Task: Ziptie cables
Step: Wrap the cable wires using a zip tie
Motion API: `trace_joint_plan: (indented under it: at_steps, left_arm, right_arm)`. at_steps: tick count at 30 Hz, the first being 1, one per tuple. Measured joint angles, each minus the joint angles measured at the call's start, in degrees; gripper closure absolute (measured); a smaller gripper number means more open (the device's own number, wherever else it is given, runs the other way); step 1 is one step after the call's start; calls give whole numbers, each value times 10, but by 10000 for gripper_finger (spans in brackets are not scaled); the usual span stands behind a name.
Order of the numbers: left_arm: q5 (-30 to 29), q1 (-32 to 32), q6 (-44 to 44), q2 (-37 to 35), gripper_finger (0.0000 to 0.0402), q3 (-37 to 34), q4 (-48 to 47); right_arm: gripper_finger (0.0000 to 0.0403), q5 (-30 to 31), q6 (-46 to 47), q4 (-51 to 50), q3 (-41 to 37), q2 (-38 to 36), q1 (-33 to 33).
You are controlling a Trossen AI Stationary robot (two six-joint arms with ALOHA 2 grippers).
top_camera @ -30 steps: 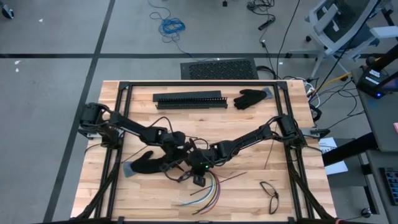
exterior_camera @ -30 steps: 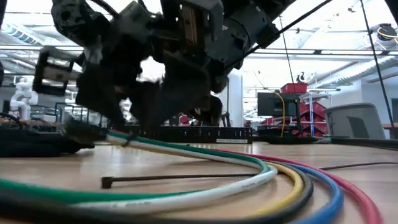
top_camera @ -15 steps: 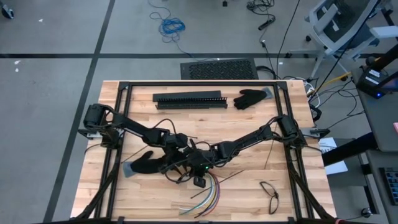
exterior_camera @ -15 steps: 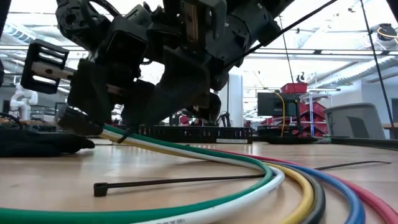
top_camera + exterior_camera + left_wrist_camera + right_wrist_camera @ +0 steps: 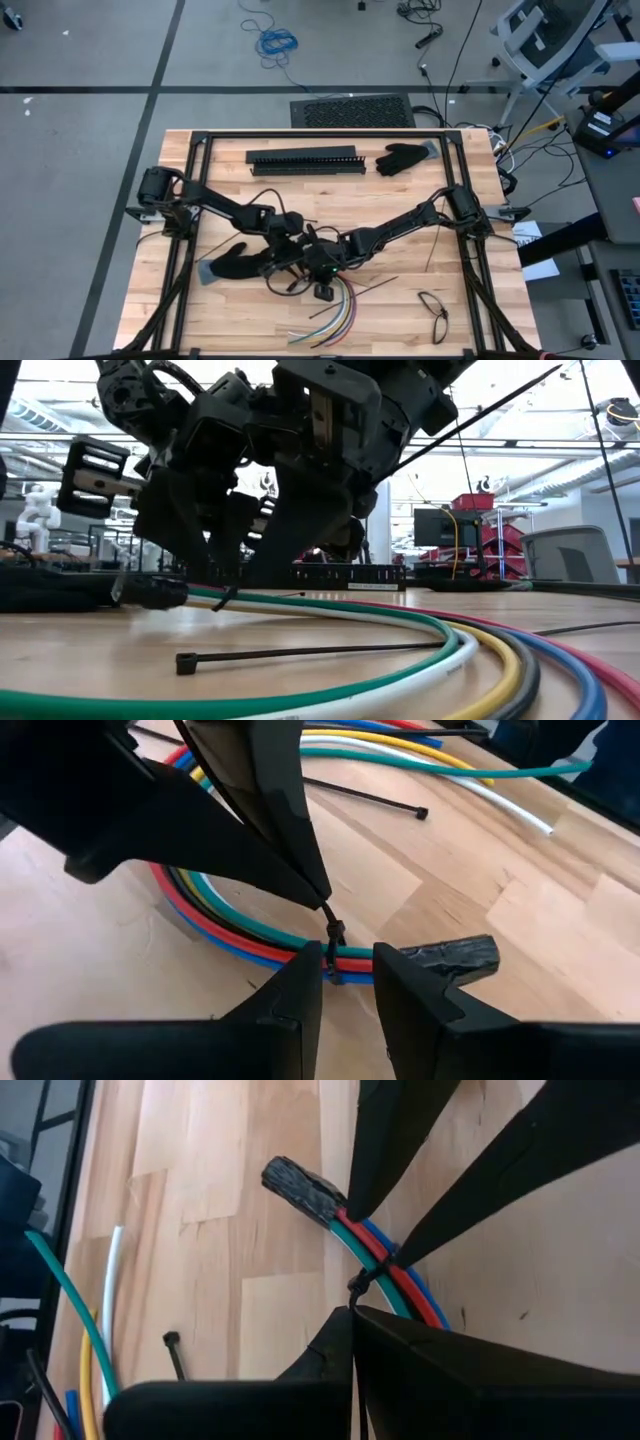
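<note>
The cables (image 5: pixel 440 635), several coloured wires in one bundle, curve across the table; one end of the bundle is wrapped in black tape (image 5: pixel 450 952). A black zip tie (image 5: pixel 334 935) loops the bundle near that end. My left gripper (image 5: pixel 346 975) stands open, one fingertip on each side of the zip tie, spaced along the bundle. My right gripper (image 5: pixel 352 1312) is shut on the zip tie. In the high view both grippers meet near the table's middle, above the cables (image 5: pixel 340 310). My left gripper has its fingertips (image 5: pixel 395 1258) down at the bundle, but I cannot tell whether they touch it. My right gripper pinches the zip tie's strap (image 5: pixel 327 910) between its two fingertips, just above the looped bundle. Its fingers slant down onto it. The bundle lies low on the table below.
A loose zip tie (image 5: pixel 300 653) lies on the wood beside the cables, another (image 5: pixel 375 287) to their right. A black glove (image 5: pixel 235 263) lies left of the grippers. A black slotted bar (image 5: pixel 305 160) and a second glove (image 5: pixel 403 157) lie at the far edge. A black wire loop (image 5: pixel 433 312) lies near right.
The bundle's taped end was a little above the table and has come down low against it. The cables' arc has shifted slightly, and the loose zip tie beside it has slid a little.
</note>
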Motion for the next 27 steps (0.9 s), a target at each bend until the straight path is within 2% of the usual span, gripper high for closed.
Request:
trace_joint_plan:
  at_steps: [13, 18, 21, 27]
  left_arm:
    - [-4, -1, -1, 40, 314, -1, 47]
    - [24, 4, -48, 40, 313, -1, 16]
    - [21, 9, -51, 36, 314, -2, -24]
    - [19, 24, -42, 32, 314, -2, -27]
  right_arm:
    - [403, -6, -6, -22, 0, 8, 5]
    - [403, 20, -14, -17, 0, 16, 2]
    - [403, 27, -19, 7, 1, 16, 3]
    - [403, 39, -20, 1, 8, 3, 5]
